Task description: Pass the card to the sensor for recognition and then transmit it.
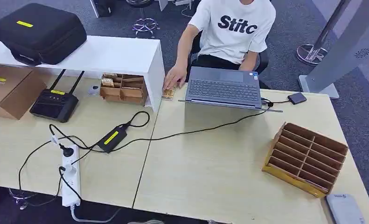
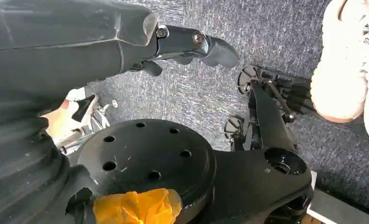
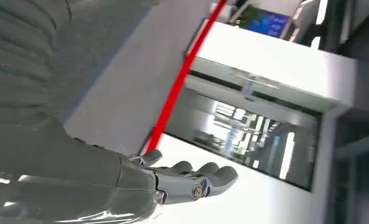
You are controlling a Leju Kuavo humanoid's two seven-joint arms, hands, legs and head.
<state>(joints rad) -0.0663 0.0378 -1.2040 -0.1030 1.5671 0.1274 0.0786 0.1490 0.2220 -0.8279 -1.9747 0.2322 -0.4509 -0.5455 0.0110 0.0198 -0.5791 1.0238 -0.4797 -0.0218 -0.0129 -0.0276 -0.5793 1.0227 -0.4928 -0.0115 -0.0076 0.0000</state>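
We see a pale wood-grain table (image 1: 229, 172), a white shelf (image 1: 103, 53), and on it a black case (image 1: 40, 32) with a yellow label. Laptop (image 1: 223, 87) is slate grey; the slotted organizer (image 1: 306, 158) is tan wood. Black power brick (image 1: 112, 138) carries a yellow strip, next to a white power strip (image 1: 70, 182). The person's shirt (image 1: 236, 28) is white with black lettering. Both hands, left hand (image 2: 191, 44) and right hand (image 3: 191, 179), are dark grey. The blurred red stripe (image 3: 184, 74) is possibly tape.

Pale wooden table (image 1: 210, 163), laptop (image 1: 223, 87) at far edge, slotted wooden rack (image 1: 306, 157) at right, white shelf (image 1: 103, 55), power strip (image 1: 71, 181), black adapter (image 1: 112, 138), router (image 1: 54, 104), cardboard box (image 1: 10, 88)
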